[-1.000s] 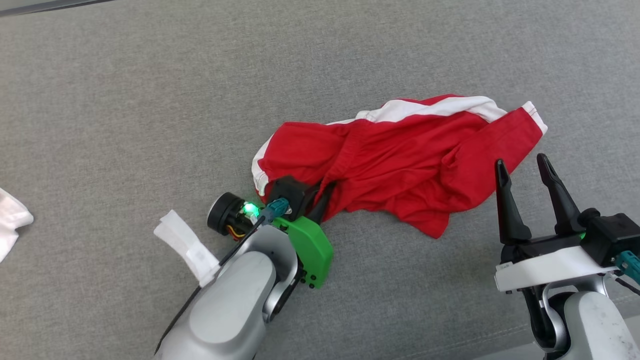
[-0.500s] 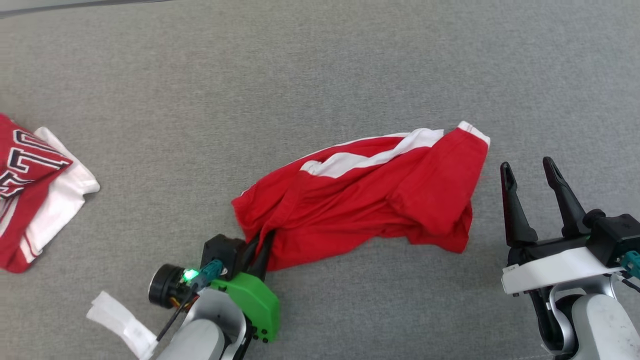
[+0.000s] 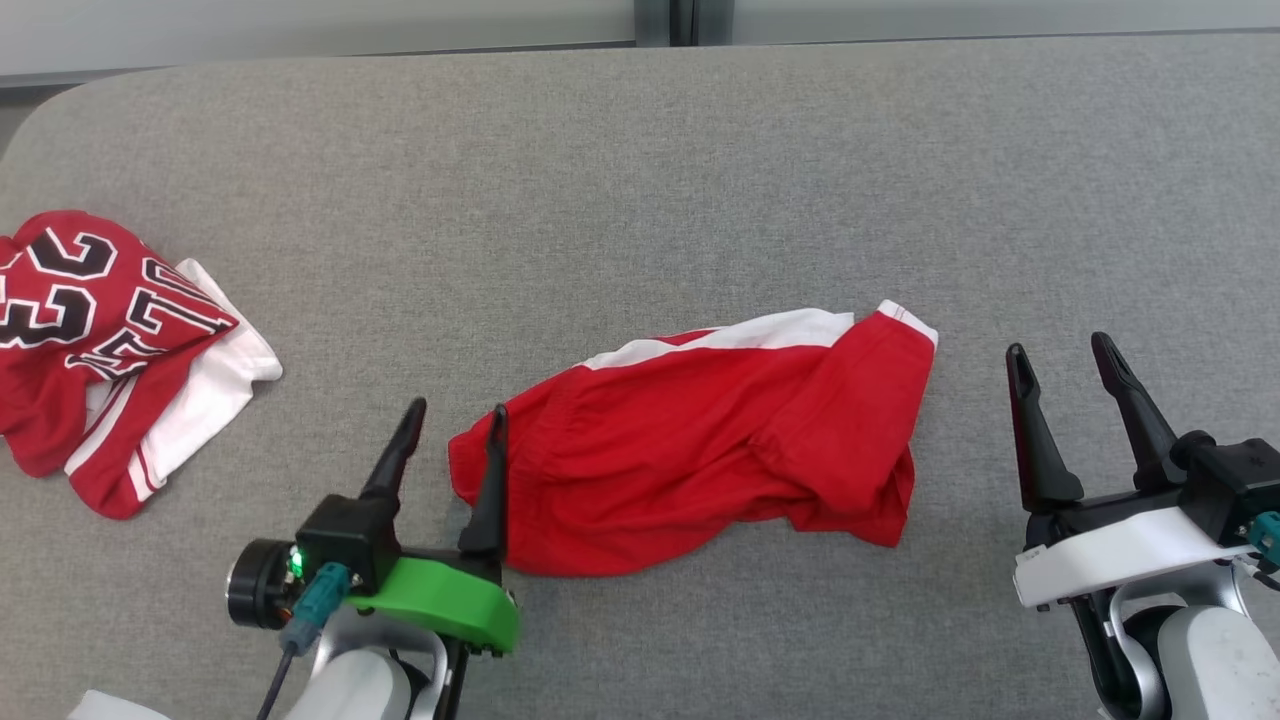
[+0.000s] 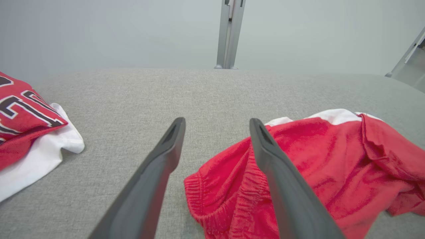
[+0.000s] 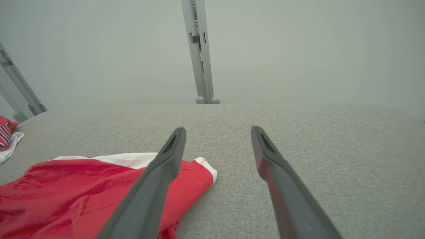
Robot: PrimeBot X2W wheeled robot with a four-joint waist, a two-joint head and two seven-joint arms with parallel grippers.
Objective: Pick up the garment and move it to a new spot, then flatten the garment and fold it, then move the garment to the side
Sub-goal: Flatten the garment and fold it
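Low left in the head view the left gripper [image 3: 458, 405] points up-frame with its fingers spread, one finger over the left end of the red shorts [image 3: 700, 450], which lie crumpled mid-frame on the grey table [image 3: 640, 180]. Low right, the right gripper [image 3: 1058, 343] stands spread too, just clear of the cloth. The left wrist view picks out the gathered waistband [image 4: 212, 199] and a numbered jersey [image 4: 23, 116] at its left edge, the right wrist view the white-trimmed hem [image 5: 209, 172] and a grey post [image 5: 199, 49] beyond.
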